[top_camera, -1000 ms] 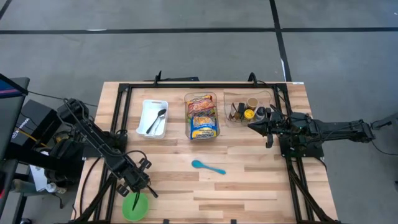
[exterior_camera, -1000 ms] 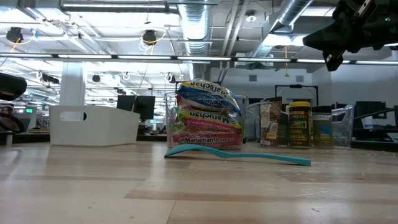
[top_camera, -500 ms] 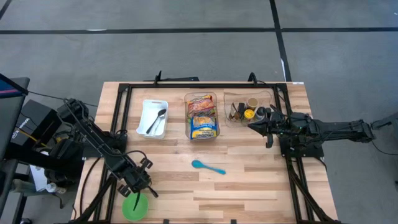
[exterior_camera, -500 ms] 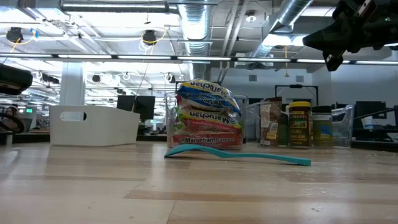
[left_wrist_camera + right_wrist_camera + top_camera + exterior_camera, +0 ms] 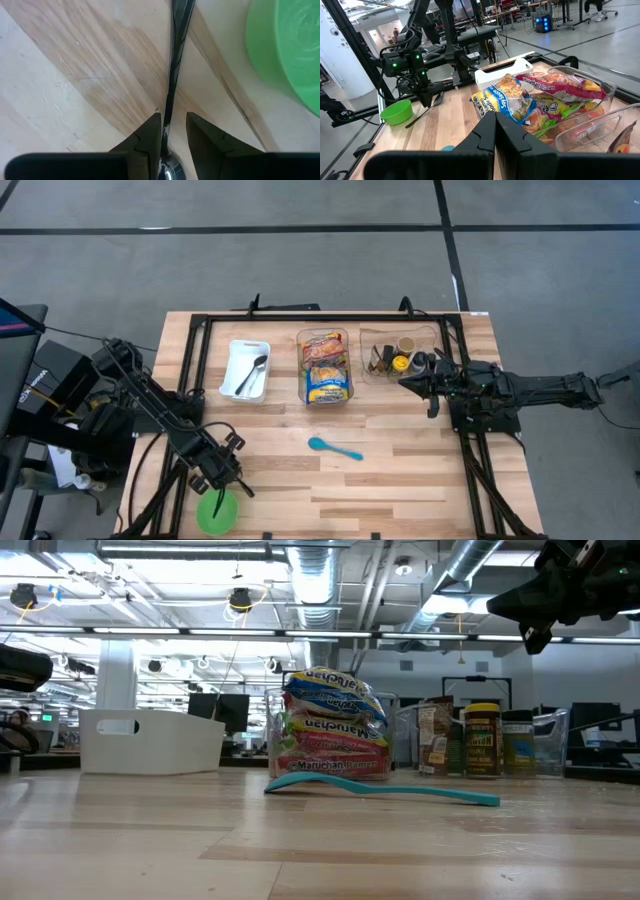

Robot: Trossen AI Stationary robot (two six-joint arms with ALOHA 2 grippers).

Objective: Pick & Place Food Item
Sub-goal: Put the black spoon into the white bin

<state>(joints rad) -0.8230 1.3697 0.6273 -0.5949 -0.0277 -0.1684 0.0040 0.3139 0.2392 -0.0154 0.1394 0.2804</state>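
Centrally, item one: noodle packets (image 5: 326, 365), piled in a clear bin (image 5: 323, 332) at the middle of the table's (image 5: 400, 470) far side; in the low view the top packet rises above the bin's rim, and neither of my grippers touches them. Item two: a teal spoon (image 5: 335, 448) lying flat on the bare wood, nearer than the bin and well apart from it. Item three: a white tray (image 5: 240, 358) to the left of the packets, with a metal spoon (image 5: 256, 370) lying in it. Item four: a second clear bin (image 5: 400, 332) to the right, holding small jars and bottles. Item five: my right gripper (image 5: 408, 383), fingers closed together with nothing in them, hovering above the table just beside that second bin, pointing towards the packets. Item six: my left gripper (image 5: 228, 480), at the near left corner just beside a green bowl (image 5: 217, 513); its fingers (image 5: 150, 137) stand partly parted around the thin handle of a dark spoon (image 5: 175, 60), which lies against one finger with a gap at the other.
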